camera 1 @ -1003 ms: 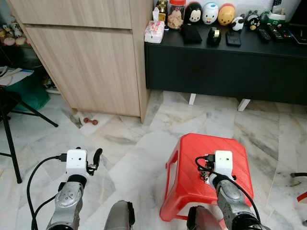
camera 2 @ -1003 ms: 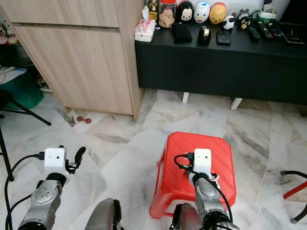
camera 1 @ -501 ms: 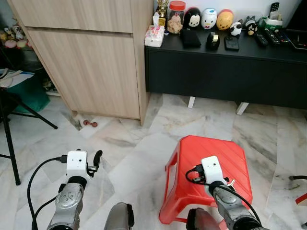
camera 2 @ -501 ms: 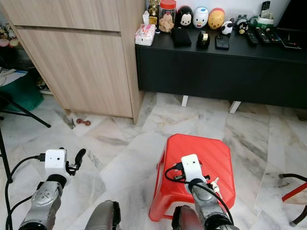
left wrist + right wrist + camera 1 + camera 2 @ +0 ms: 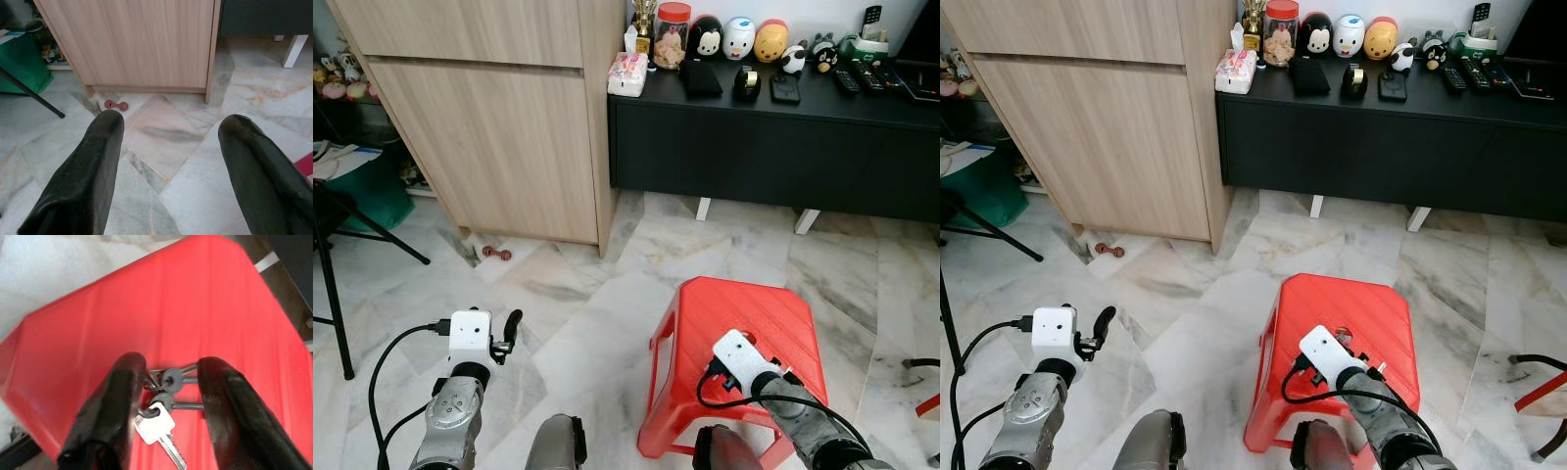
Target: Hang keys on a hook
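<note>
A bunch of keys (image 5: 157, 423) on a ring sits between the two black fingers of my right gripper (image 5: 172, 367), which is open around it on the red plastic stool (image 5: 146, 308). One silver key on the ring lies on the stool. In the left eye view my right wrist (image 5: 736, 354) leans low over the stool's (image 5: 744, 304) seat, and a key tip (image 5: 790, 375) pokes out beside it. My left gripper (image 5: 173, 122) is open and holds nothing, hovering over the marble floor to the left of the stool, where its finger (image 5: 512, 323) shows.
A tall wooden cabinet (image 5: 499, 127) stands ahead on the left. A low black console (image 5: 773, 137) with figurines and remotes stands ahead on the right. A small red dumbbell toy (image 5: 496, 253) lies by the cabinet. A black stand's leg (image 5: 333, 294) is at far left.
My right wrist has tipped lower and turned to the left over the stool, with the keys still between its fingers. The left arm has stayed put.
</note>
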### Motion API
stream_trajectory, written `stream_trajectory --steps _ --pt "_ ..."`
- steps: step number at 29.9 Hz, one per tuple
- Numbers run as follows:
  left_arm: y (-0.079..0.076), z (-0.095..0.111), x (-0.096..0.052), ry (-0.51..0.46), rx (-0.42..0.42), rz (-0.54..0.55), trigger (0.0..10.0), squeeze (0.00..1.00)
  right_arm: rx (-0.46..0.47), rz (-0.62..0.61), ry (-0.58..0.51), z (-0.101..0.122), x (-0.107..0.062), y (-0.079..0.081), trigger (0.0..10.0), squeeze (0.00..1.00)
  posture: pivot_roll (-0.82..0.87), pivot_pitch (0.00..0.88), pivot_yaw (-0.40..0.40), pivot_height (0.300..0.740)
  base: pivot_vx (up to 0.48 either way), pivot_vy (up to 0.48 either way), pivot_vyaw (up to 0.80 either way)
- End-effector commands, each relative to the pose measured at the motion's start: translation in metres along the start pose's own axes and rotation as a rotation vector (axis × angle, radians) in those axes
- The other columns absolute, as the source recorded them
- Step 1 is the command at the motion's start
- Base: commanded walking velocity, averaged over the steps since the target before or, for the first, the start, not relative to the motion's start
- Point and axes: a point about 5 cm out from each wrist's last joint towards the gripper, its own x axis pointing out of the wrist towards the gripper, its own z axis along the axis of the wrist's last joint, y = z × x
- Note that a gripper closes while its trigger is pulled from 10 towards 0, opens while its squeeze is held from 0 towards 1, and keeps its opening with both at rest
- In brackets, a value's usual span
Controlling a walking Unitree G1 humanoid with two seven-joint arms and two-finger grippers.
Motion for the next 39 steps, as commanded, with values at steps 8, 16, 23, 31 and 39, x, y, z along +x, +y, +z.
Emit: stream_trajectory --steps 8,16,23,31,39 --pt "0.005 -0.009 -0.008 0.028 0.015 -0.002 10.0 0.00 -0.069 0.076 0.039 -0.012 -0.003 0.015 10.0 0.00 0.18 0.109 -0.023 0.622 0.000 0.000 0.00" --pt "0.004 -0.012 -0.012 0.035 0.015 -0.002 10.0 0.00 -0.093 0.009 0.091 -0.017 -0.003 0.009 10.0 0.00 0.18 0.133 -0.024 0.622 0.000 0.000 0.00" --pt "0.003 -0.013 -0.015 0.035 0.014 0.000 10.0 0.00 -0.099 -0.016 0.087 -0.015 -0.003 0.004 10.0 0.00 0.17 0.155 -0.029 0.622 0.000 0.000 0.00" --pt "0.004 -0.016 -0.021 0.039 0.014 0.008 10.0 0.00 -0.107 0.006 0.087 -0.011 0.000 0.010 10.0 0.00 0.18 0.175 -0.035 0.622 0.000 0.000 0.00" --pt "0.004 -0.017 -0.026 0.040 0.012 0.015 10.0 0.00 -0.114 -0.005 0.099 -0.014 -0.001 0.009 10.0 0.00 0.18 0.198 -0.043 0.622 0.000 0.000 0.00"
